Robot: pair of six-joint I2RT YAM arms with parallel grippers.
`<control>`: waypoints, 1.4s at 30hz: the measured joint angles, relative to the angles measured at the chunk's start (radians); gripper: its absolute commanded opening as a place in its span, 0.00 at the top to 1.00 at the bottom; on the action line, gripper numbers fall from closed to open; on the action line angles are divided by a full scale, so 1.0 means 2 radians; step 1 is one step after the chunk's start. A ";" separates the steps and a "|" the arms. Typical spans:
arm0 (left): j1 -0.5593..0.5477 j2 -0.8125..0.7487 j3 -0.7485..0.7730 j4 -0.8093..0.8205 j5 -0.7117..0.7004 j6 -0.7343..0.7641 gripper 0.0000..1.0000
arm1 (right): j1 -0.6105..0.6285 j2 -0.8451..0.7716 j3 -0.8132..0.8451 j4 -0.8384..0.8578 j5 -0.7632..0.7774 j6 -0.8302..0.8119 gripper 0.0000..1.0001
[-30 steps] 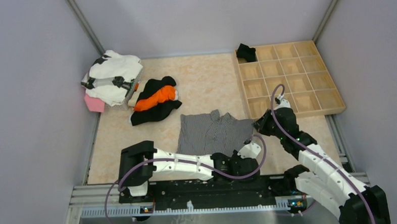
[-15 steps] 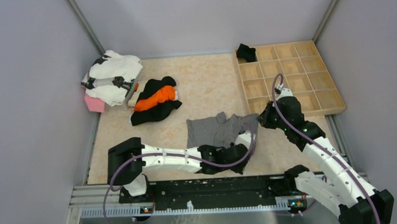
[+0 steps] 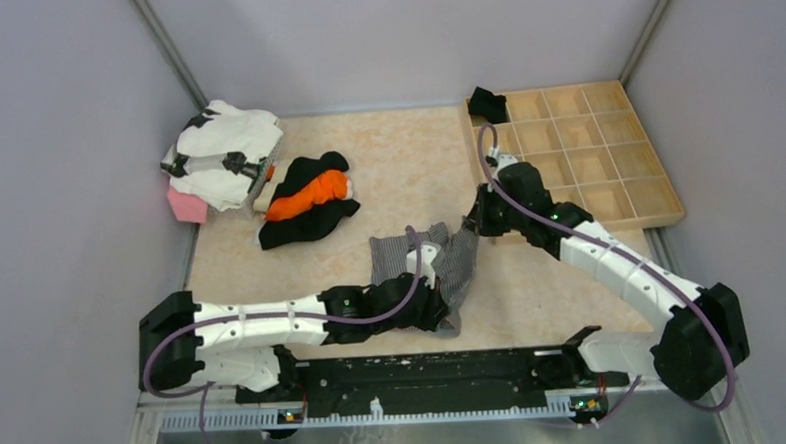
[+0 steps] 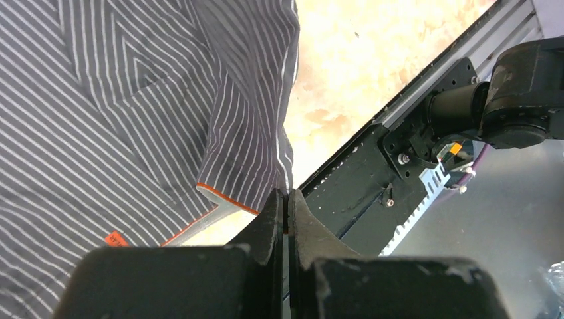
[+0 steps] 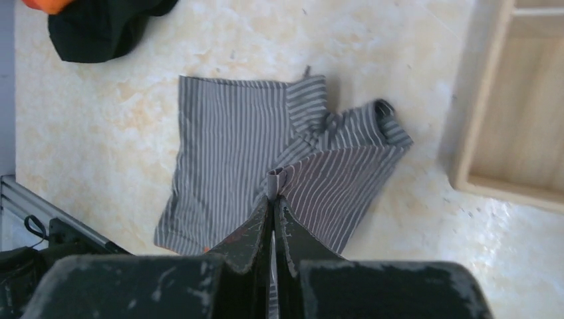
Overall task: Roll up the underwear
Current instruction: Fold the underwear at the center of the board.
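Left pincer: clenched, with a hemmed corner of the grey striped underwear gripped between its tips. An orange trim line and a small orange tag are seen on the cloth just beside the fingers. Right pincer: clenched, with a small pleat of the same garment pinched at its tips in the right half of the cloth. The striped garment is thus held by both pincers at once. Its right part is raised and folded over on itself, and its left part is spread flat on the bench near the front edge, between the two arms. Bench: pale beige with a marbled pattern, enclosed by grey walls. Wooden tray: divided into square compartments and set at the far right of the bench, a small gap from the striped cloth. Black underwear: bunched in the tray's far-left corner compartment, with part of it lying over the rim. Black-and-orange garment: crumpled at the far left of the bench. White garment with black patches: heaped in the far-left corner, just beside the black-and-orange one. Pink object: touching the near edge of the white heap; what it is cannot be told.
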 measured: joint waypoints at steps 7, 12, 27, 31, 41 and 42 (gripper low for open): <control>0.000 -0.085 -0.047 -0.025 -0.021 -0.029 1.00 | 0.046 0.080 0.064 0.028 0.007 0.003 1.00; 0.000 -0.142 -0.076 -0.050 -0.034 -0.049 1.00 | 0.072 0.138 0.103 0.042 0.008 0.003 1.00; 0.000 -0.262 -0.152 -0.174 -0.098 -0.138 1.00 | 0.119 0.278 0.169 0.073 0.001 0.003 1.00; 0.000 -0.275 -0.162 -0.196 -0.115 -0.157 1.00 | 0.122 0.297 0.174 0.083 -0.004 0.003 1.00; 0.000 -0.280 -0.181 -0.223 -0.142 -0.193 1.00 | 0.123 0.329 0.181 0.108 -0.019 0.003 1.00; 0.000 -0.280 -0.182 -0.223 -0.143 -0.194 1.00 | 0.123 0.332 0.181 0.111 -0.022 0.003 1.00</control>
